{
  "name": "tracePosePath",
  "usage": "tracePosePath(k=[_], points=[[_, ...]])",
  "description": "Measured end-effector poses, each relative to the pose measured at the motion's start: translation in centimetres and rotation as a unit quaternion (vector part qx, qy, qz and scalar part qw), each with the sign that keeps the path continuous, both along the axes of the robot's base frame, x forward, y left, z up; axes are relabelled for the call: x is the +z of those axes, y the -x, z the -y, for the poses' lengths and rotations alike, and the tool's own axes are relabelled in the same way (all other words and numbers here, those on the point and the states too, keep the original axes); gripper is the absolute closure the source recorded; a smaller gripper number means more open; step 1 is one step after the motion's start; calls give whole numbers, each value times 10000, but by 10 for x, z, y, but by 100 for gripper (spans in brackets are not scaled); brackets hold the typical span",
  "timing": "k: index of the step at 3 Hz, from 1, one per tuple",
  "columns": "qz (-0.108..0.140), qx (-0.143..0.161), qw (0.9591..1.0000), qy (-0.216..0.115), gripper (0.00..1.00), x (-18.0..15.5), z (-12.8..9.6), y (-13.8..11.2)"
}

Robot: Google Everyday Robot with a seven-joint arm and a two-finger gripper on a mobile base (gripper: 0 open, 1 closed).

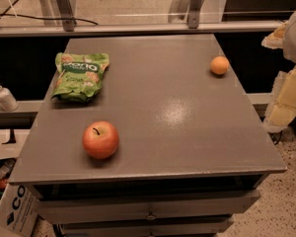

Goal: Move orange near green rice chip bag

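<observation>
The orange [219,65] is small, round and plain, and it sits near the right edge of the grey cabinet top [163,112], towards the back. The green rice chip bag [81,75] is crinkled with white lettering and lies flat at the back left of the top. The two are far apart, across the width of the top. My gripper [287,95] shows as pale yellow and white parts at the right edge of the view, off the side of the cabinet, to the right of the orange and a little nearer. It holds nothing that I can see.
A red-orange apple [100,139] with a dark stem stands at the front left of the top. A white pump bottle [3,96] stands on a ledge to the left. A glass wall with metal frames [138,28] runs behind the cabinet. Drawers [148,206] are below the front edge.
</observation>
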State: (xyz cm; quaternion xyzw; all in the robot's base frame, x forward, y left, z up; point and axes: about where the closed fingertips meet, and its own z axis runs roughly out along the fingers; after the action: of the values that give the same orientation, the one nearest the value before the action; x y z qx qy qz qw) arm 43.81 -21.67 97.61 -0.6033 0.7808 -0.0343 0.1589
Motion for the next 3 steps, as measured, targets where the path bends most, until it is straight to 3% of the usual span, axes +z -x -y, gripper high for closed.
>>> tracePosePath(k=[1, 2, 3], points=[[1, 0, 10000, 0, 0, 0, 0, 0], [37, 26, 9995, -312, 0, -8, 0, -3], [189, -43, 9964, -828, 0, -21, 4, -35]])
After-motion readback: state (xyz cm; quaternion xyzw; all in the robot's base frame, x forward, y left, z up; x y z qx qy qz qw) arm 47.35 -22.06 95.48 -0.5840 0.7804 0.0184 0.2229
